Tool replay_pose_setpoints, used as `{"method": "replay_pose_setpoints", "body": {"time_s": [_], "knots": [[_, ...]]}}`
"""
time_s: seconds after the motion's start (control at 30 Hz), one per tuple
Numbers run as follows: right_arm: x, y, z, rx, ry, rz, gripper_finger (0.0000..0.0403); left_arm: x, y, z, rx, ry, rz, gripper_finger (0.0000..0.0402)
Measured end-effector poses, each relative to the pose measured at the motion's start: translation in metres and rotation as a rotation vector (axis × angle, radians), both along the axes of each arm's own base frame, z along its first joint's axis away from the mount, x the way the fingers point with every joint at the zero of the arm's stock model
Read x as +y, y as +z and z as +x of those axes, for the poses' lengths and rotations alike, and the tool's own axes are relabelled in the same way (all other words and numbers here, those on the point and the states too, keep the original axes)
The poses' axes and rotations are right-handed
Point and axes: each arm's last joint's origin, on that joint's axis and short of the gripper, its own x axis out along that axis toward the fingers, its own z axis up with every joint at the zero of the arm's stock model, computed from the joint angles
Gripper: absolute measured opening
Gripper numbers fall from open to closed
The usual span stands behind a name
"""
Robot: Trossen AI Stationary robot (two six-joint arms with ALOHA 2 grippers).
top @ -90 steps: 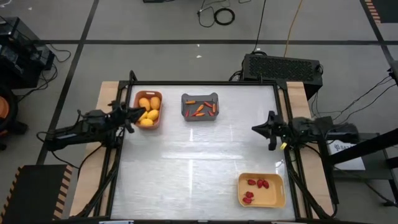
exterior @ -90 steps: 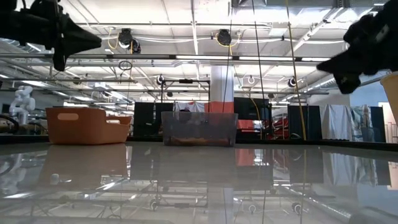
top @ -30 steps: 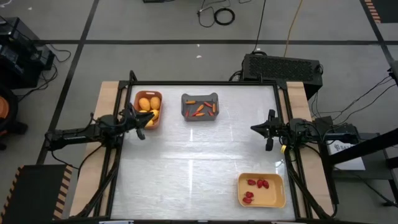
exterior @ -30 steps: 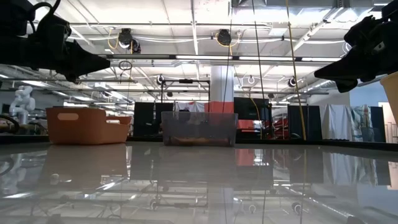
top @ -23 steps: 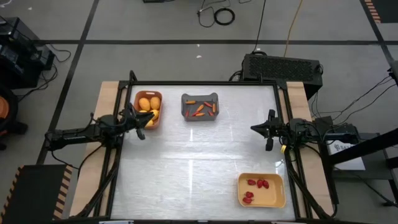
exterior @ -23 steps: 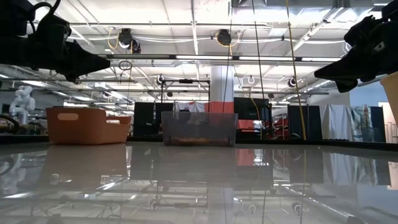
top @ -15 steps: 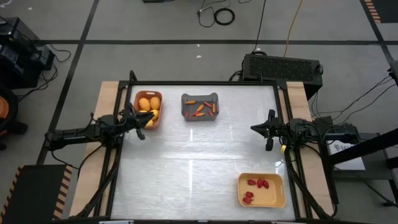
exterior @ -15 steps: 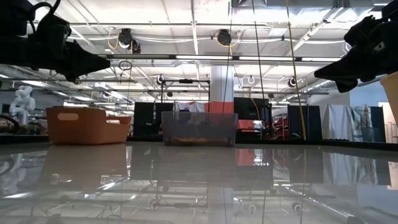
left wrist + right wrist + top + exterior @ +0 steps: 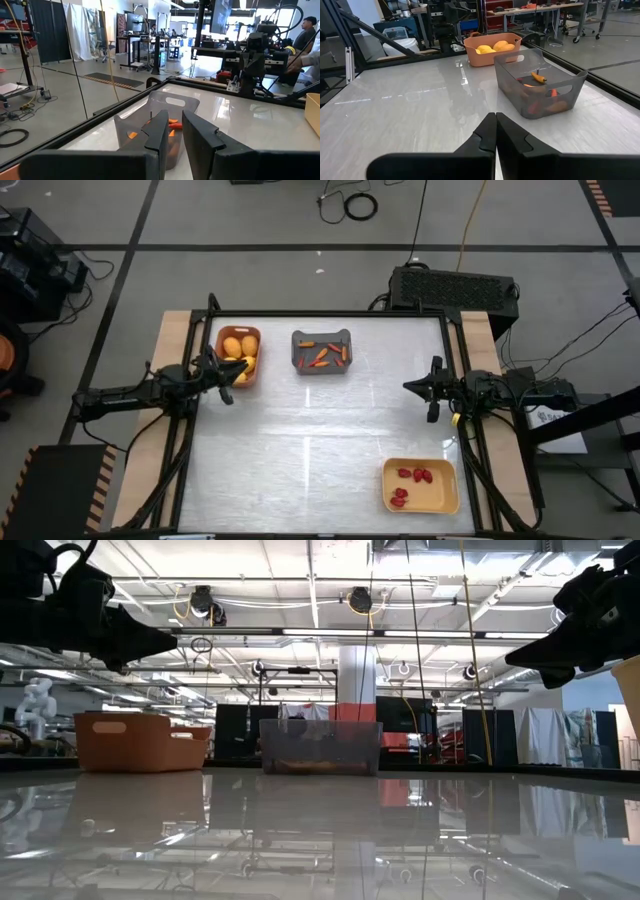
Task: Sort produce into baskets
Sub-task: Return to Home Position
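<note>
Left gripper [image 9: 175,116], fingers slightly apart, hangs left of the grey bin [image 9: 295,352], beside the orange bin [image 9: 259,358] of yellow fruits [image 9: 240,350]. Right gripper [image 9: 496,116], fingers together, hangs right of the grey bin, which holds peppers [image 9: 322,357].

The left tool [image 9: 174,117], narrowly parted, faces the grey bin [image 9: 131,121] of peppers [image 9: 173,121].

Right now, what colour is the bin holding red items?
The bin is pale yellow; high view shows it best.

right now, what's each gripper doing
left gripper: open a little, holding nothing
right gripper: shut, holding nothing
</note>
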Motion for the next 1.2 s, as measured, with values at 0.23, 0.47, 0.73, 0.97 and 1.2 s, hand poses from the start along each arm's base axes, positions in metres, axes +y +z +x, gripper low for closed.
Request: {"method": "replay_pose_setpoints", "body": {"time_s": [0.23,0.47,0.73,0.97,1.2], "knots": [[0.0000,0.0000,0.0000,0.000,0.000,0.000,0.0000,0.0000,0.0000,0.0000,0.000,0.000,0.000,0.0063],[0.0000,0.0000,0.0000,0.000,0.000,0.000,0.0000,0.0000,0.0000,0.0000,0.000,0.000,0.000,0.0063],[0.0000,0.0000,0.0000,0.000,0.000,0.000,0.0000,0.0000,-0.0001,0.0000,0.000,0.000,0.000,0.0063],[0.0000,0.0000,0.0000,0.000,0.000,0.000,0.0000,0.0000,-0.0001,0.0000,0.001,0.000,0.000,0.0063],[0.0000,0.0000,0.0000,0.000,0.000,0.000,0.0000,0.0000,-0.0001,0.0000,0.000,0.000,0.000,0.0063]]}}
